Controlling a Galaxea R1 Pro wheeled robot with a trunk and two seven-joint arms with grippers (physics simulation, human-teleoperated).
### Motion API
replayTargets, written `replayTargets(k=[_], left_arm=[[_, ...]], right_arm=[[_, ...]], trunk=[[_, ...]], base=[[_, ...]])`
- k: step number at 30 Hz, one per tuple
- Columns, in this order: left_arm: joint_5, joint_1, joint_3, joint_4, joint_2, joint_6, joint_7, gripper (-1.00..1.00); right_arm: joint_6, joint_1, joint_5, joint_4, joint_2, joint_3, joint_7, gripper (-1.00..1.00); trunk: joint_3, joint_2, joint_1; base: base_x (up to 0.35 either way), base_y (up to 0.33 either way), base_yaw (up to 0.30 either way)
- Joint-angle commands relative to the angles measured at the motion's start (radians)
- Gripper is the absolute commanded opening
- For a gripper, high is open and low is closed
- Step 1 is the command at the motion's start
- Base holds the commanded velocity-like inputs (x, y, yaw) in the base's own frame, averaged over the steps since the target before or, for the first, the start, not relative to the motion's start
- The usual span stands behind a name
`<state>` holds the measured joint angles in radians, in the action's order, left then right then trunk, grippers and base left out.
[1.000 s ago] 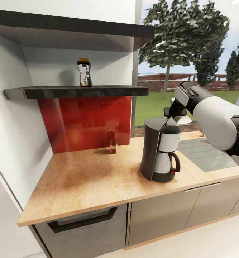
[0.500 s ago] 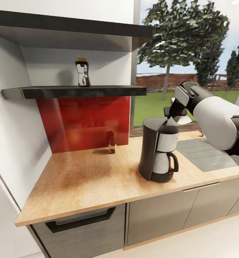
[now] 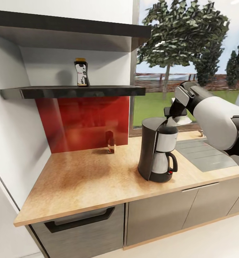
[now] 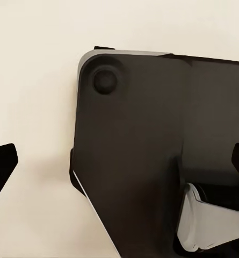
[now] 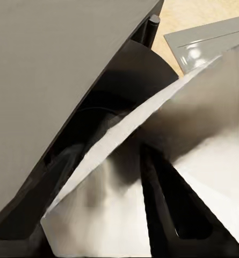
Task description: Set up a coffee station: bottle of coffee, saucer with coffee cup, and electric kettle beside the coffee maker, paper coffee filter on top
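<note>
The black and silver coffee maker [image 3: 157, 150] stands on the wooden countertop [image 3: 90, 179]. Just above its top right corner, my right gripper [image 3: 173, 115] is shut on the white paper coffee filter [image 3: 185, 120]. The right wrist view shows the filter [image 5: 124, 199] folded around a dark finger [image 5: 162, 209], with the machine's dark top [image 5: 98, 107] right behind it. The bottle of coffee [image 3: 81, 72] stands upright on the dark shelf [image 3: 72, 91]. My left gripper [image 4: 119, 161] is open, over a dark grey plate of my own body [image 4: 135, 161].
A red glossy backsplash [image 3: 83, 122] stands under the shelf, with a small dark bottle-like shape [image 3: 110, 142] at its foot. A grey flat panel [image 3: 205, 154] lies in the counter right of the coffee maker. A window is behind it. A white wall bounds the counter's left side.
The whole picture has slid a little to the left, so the camera has moved. My right arm and the filter keep the same place in the picture.
</note>
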<state>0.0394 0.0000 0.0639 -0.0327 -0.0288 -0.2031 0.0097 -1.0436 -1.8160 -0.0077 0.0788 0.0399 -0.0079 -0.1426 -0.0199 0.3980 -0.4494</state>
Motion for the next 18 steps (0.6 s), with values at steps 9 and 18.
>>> replayTargets(k=[9, 18], left_arm=[[0.004, 0.000, 0.006, -0.001, 0.000, -0.002, 0.000, 1.00], [0.004, 0.000, 0.005, -0.001, 0.000, -0.002, 0.000, 1.00]], right_arm=[[-0.004, 0.000, -0.002, 0.001, -0.002, -0.001, -0.003, 1.00], [-0.004, 0.000, -0.002, 0.001, -0.002, -0.001, -0.003, 1.00]], trunk=[[-0.002, 0.002, -0.001], [-0.002, 0.002, -0.001]], base=[[0.000, 0.000, 0.000], [0.000, 0.000, 0.000]])
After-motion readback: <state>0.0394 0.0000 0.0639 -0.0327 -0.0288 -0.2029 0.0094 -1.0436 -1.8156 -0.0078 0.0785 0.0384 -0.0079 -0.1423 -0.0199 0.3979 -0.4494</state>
